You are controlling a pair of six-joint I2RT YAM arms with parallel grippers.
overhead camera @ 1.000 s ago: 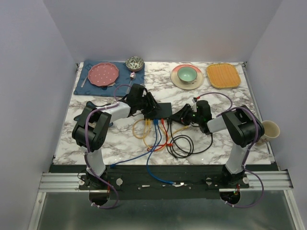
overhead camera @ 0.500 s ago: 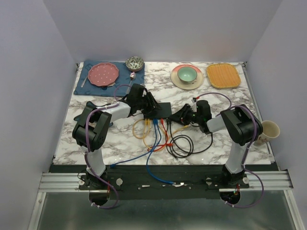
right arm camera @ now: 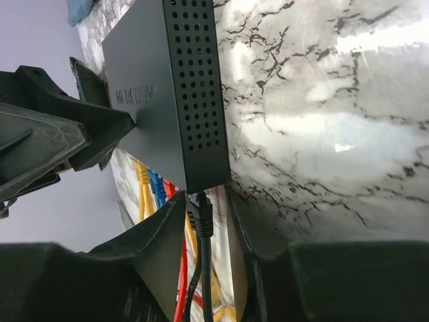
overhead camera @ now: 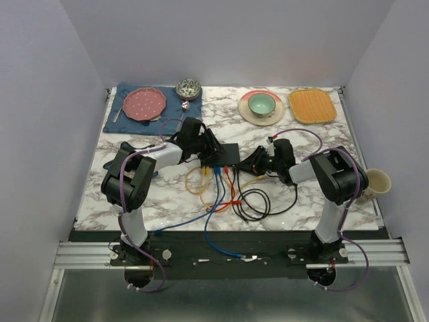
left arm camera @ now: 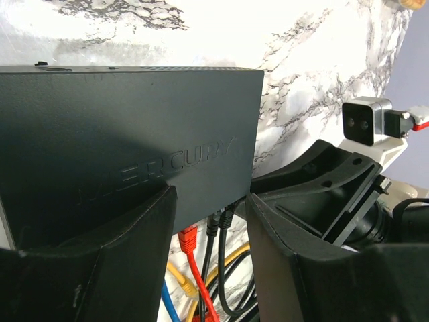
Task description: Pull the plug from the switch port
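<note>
The switch [overhead camera: 229, 152] is a flat black box mid-table, with yellow, blue, red and black cables plugged along its near edge. My left gripper [overhead camera: 209, 155] is open over the switch's left part. In the left wrist view its gripper [left arm camera: 211, 201] straddles the switch's [left arm camera: 134, 121] corner, above a red plug [left arm camera: 188, 238] and black plugs [left arm camera: 224, 218]. My right gripper [overhead camera: 247, 165] is at the switch's right near corner. In the right wrist view that gripper [right arm camera: 208, 201] is open around the end black plug [right arm camera: 201, 218], just below the switch [right arm camera: 167, 80], with a sliver of marble showing beside the plug.
Cables loop on the marble in front of the switch: yellow [overhead camera: 196, 180], blue [overhead camera: 213, 208], red [overhead camera: 232, 194], black coil [overhead camera: 255, 201]. At the back are a pink plate [overhead camera: 146, 102] on a blue mat, a patterned bowl [overhead camera: 188, 88], a green bowl [overhead camera: 262, 104] and an orange mat [overhead camera: 312, 106]. A cup [overhead camera: 375, 182] stands at the right edge.
My right wrist has shifted slightly toward the back, closer along the switch's corner. The left arm and the switch have not visibly moved.
</note>
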